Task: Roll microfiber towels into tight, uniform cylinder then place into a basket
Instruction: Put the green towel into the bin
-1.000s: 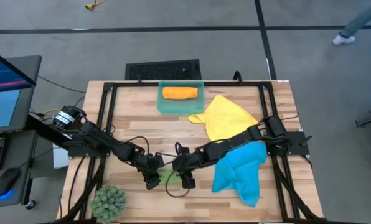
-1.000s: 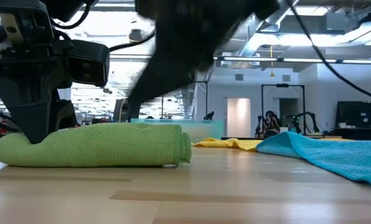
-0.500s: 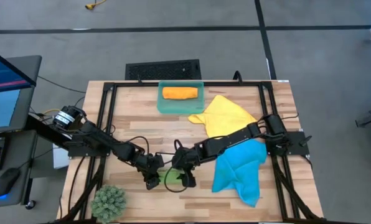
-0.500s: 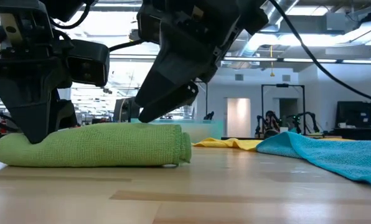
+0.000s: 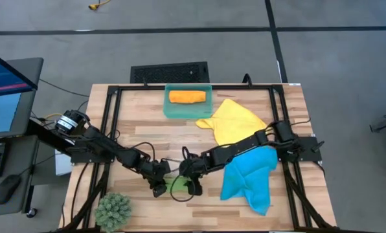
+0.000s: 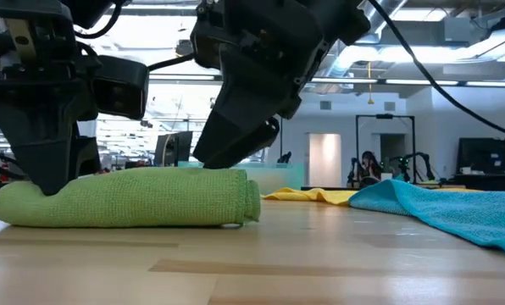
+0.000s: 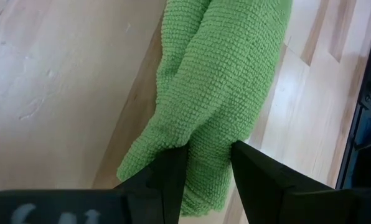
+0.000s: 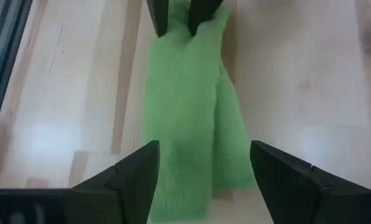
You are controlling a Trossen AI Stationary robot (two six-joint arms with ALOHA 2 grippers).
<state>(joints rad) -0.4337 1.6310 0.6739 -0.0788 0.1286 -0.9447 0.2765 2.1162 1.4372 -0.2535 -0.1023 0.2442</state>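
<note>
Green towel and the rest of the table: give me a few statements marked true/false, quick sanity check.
1. The left gripper is shut on one end of the rolled green towel. True.
2. The right gripper is clamped on the green towel. False: its jaws stand open, astride the roll's other end.
3. The basket holds a rolled orange towel. True.
4. The blue towel is already rolled. False: it lies loose and crumpled.
5. The yellow towel lies in the basket. False: it lies on the table beside it.

Access: bare wooden tabletop [image 5: 141,133] lying open ahead of both grippers toward the translucent teal plastic basket [image 5: 188,110]. Obstacles: crumpled yellow microfiber towel [image 5: 235,122] and bright blue microfiber towel [image 5: 248,178] crowding the right gripper's [image 5: 192,186] outer side.
</note>
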